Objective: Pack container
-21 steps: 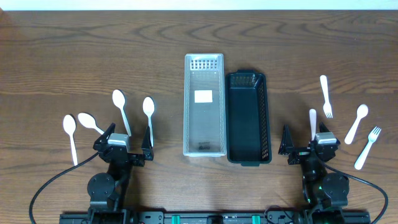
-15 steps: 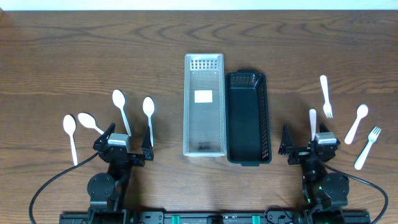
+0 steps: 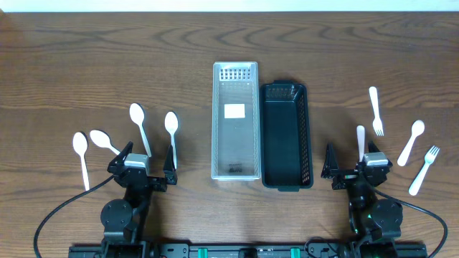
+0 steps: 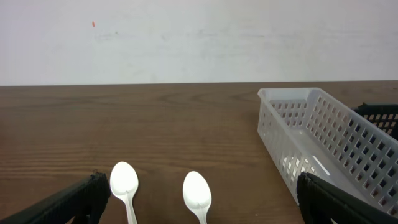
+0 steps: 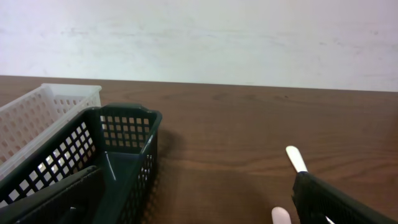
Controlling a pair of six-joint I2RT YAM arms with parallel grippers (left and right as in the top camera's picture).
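A clear white basket and a dark green basket stand side by side at the table's middle, both empty. Several white spoons lie at the left. White forks, a spoon and a utensil handle lie at the right. My left gripper is open and empty at the front left, with two spoons before it. My right gripper is open and empty at the front right, beside the dark basket.
The clear basket shows at the right of the left wrist view. A white handle tip lies ahead of my right gripper. Black cables curve outward from both grippers to the wooden table's front edge.
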